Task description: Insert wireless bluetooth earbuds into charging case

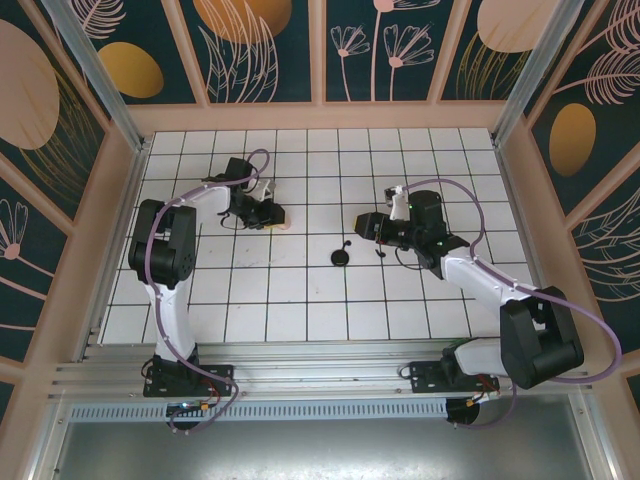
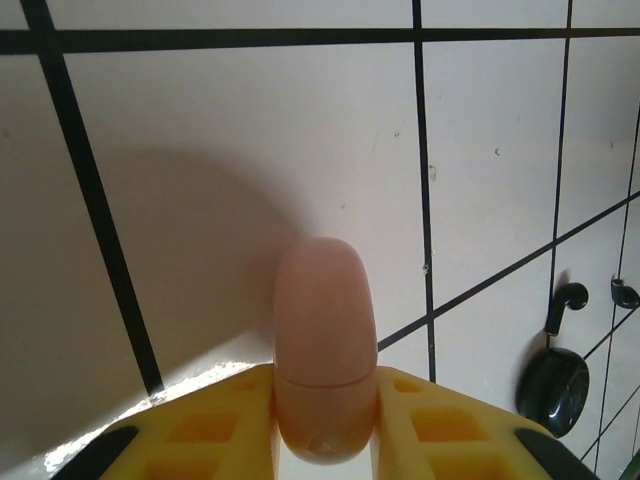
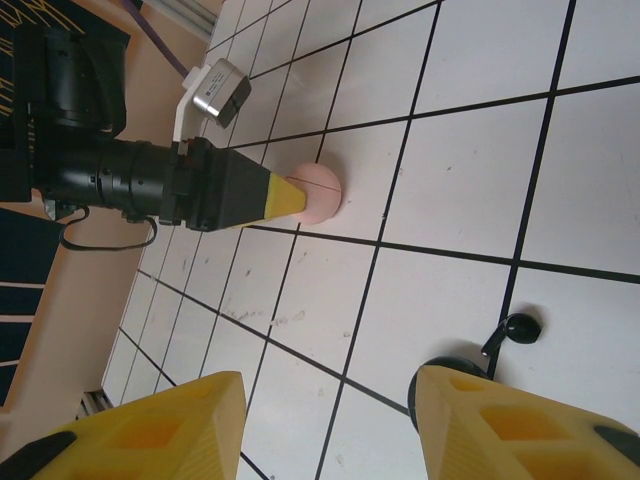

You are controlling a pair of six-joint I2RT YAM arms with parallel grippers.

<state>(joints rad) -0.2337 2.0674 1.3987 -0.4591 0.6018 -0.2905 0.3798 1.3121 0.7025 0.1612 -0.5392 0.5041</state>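
Pink round case (image 2: 325, 320): between the narrow jaws of the left gripper (image 2: 325, 385), with both fingers against its sides.
Black earbud (image 2: 570, 300) and second black earbud (image 2: 625, 293): loose on the white tiled table (image 2: 250, 150) beside the black disc (image 2: 553, 390), well apart from the pink round case.
Right gripper (image 3: 330, 390): jaws wide and empty, near the black disc.

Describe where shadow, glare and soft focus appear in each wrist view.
Left wrist view: the pink case throws a soft shadow leftward across the tile; glare whitens the tile beside the left fingers. Right wrist view: the right fingers look soft, tiles sharper.
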